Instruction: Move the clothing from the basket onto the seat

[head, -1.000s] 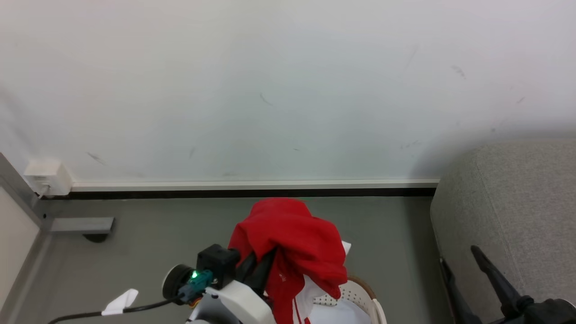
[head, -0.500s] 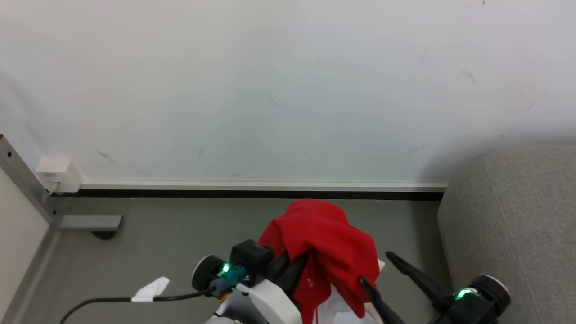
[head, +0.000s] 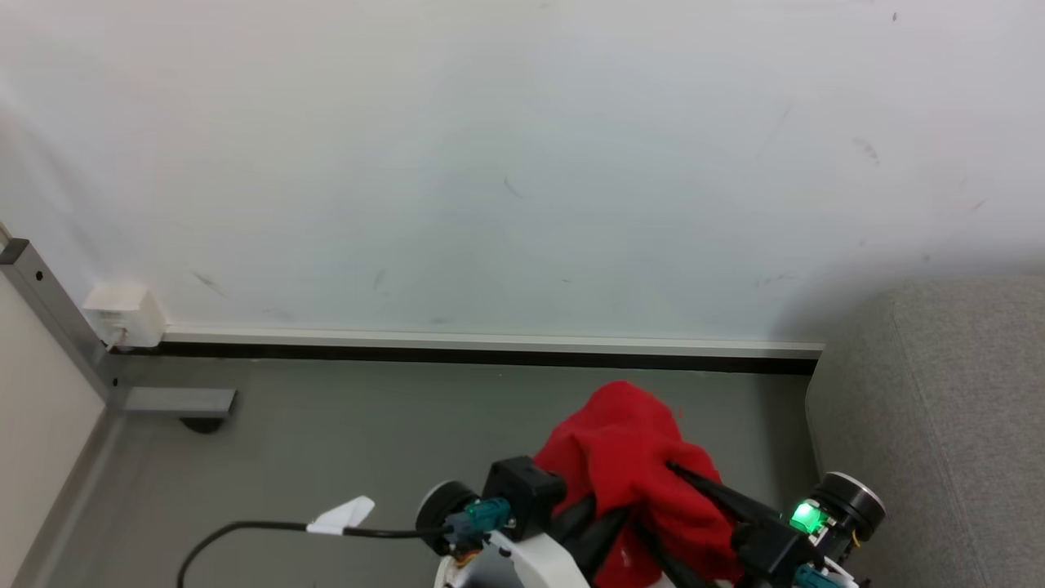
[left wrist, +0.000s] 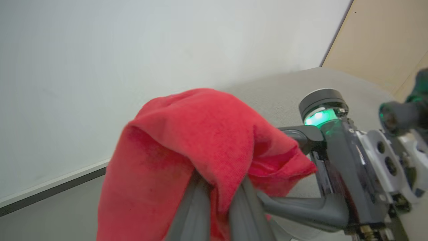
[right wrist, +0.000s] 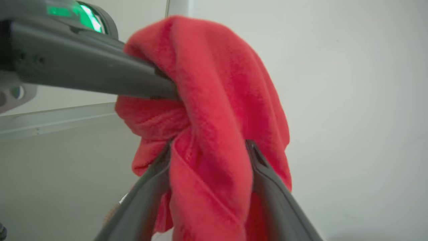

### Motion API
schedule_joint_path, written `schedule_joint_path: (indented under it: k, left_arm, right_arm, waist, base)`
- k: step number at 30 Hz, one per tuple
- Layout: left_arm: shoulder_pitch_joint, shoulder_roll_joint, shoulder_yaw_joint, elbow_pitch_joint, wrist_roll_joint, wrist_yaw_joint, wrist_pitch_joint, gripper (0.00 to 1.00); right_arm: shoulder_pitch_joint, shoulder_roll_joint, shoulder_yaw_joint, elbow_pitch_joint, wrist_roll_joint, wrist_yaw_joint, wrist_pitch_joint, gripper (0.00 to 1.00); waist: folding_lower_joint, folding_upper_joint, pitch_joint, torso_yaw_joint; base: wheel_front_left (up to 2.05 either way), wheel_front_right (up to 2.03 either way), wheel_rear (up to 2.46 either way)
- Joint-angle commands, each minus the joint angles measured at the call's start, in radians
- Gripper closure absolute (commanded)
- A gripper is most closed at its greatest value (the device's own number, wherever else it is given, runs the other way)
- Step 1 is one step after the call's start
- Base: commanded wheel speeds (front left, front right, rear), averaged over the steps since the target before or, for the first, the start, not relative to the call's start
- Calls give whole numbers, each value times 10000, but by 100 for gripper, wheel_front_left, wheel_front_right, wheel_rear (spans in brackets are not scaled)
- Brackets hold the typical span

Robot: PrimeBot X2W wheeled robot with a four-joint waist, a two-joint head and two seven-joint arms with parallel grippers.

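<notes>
Red clothing (head: 629, 457) aloft, left gripper (left wrist: 219, 201) pinched on it, right gripper (right wrist: 209, 147) fingers wide astride a fold, seat (head: 939, 408) at 3 o'clock.

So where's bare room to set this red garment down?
The grey seat at right shows bare fabric. The floor between skirting and cable is bare too. Crowded: low centre, where the left gripper and right gripper meet at the clothing.

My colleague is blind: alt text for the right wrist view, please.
A bright red fabric garment hangs between the right tool's spread dark fingers; the shut left tool grips it from the upper left, before a white wall.
</notes>
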Motion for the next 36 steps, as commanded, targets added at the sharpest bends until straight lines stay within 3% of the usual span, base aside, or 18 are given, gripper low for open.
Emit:
schedule_joint_path:
  k: [1, 4, 6, 7, 10, 13, 15, 24, 36]
  left_arm:
    - [136, -52, -63, -39, -237, -121, 92, 100]
    - [171, -135, -166, -76, -422, -229, 212, 100]
    - [151, -178, -216, -73, -494, -257, 213, 100]
    - [135, -189, -231, -63, -521, -254, 207, 100]
    - [54, -222, -164, -34, -451, -139, 7, 97]
    - [10, -212, -67, 69, -293, 66, -217, 44]
    - [22, -186, -30, 142, -268, 158, -291, 0]
    - [19, -198, 87, 549, -186, 467, -718, 0]
    - [-415, -332, -25, 935, -83, 520, -1008, 0]
  right_arm:
    - [-239, 137, 97, 287, -85, -25, -129, 0]
    - [-439, 287, 70, 800, -138, -25, -214, 2]
    - [-459, 467, 40, 1072, 67, -25, -280, 91]
    - [-486, 523, 27, 1171, 177, -25, -292, 100]
    - [-527, 537, 20, 1449, 512, -25, -334, 100]
    - [-507, 494, -86, 1571, 742, -25, -407, 100]
    - [-472, 453, -240, 1592, 915, -25, -475, 100]
    - [-312, 344, -1411, 1319, 1051, -25, -723, 100]
    - [-200, 54, -2394, 768, 1010, -25, -687, 100]
  waist:
    - [-1, -1, -15, 6]
    - [-1, -1, -10, 21]
    - [-1, -1, -12, 35]
    - [-1, -1, -14, 36]
    - [-1, -1, 5, 2]
    - [-1, -1, 31, -99]
    - [-1, -1, 57, -211]
    - [-1, -1, 344, -1242]
    - [-1, -1, 1071, -3437]
  base:
    - [0, 0, 0]
    - [0, 0, 0]
    - [0, 0, 0]
    - [0, 0, 0]
    - [0, 0, 0]
    - [0, 0, 0]
    - [0, 0, 0]
    - [0, 0, 0]
    - [0, 0, 0]
